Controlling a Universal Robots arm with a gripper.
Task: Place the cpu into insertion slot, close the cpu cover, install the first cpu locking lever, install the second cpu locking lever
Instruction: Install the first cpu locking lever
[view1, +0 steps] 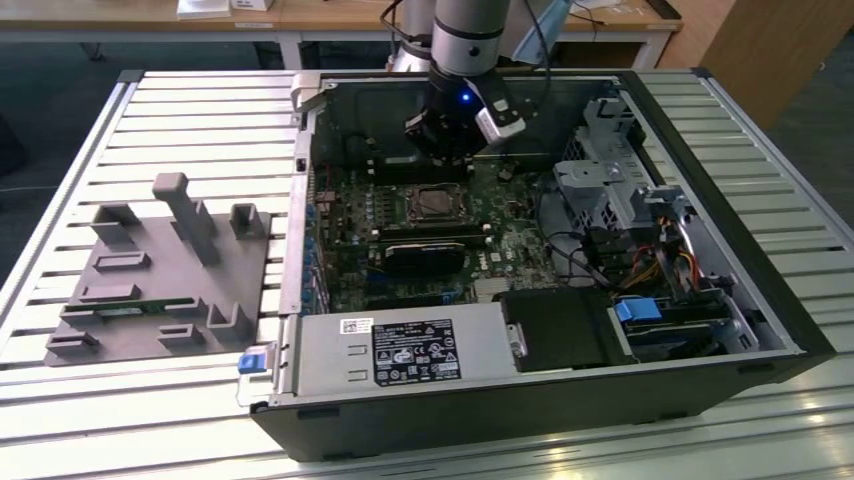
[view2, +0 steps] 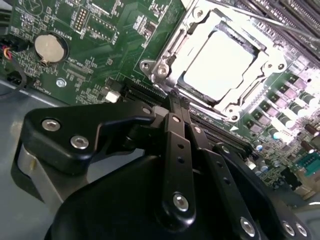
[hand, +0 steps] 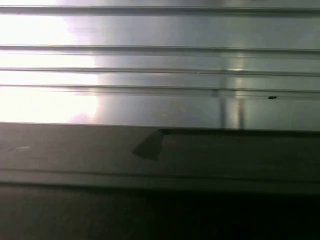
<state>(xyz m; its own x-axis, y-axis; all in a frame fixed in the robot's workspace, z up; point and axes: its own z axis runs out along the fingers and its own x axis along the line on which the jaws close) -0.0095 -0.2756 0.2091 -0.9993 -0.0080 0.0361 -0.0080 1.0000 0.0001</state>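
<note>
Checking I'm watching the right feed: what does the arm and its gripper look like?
A pale grey cylindrical arm with dark cables alongside it, a small blue light at the wrist, and a black gripper of flat linkage bars with silver screws and rounded black housings.

arm (view1: 470, 30): pale grey tube, dark joint ring, black cables alongside
wrist block (view1: 501, 118): black housing, small blue light on it
gripper (view2: 175, 102): matte black linkage, flat bars narrowing toward the jaws
screws (view2: 80, 142): round silver heads on black plates behind the jaws
</note>
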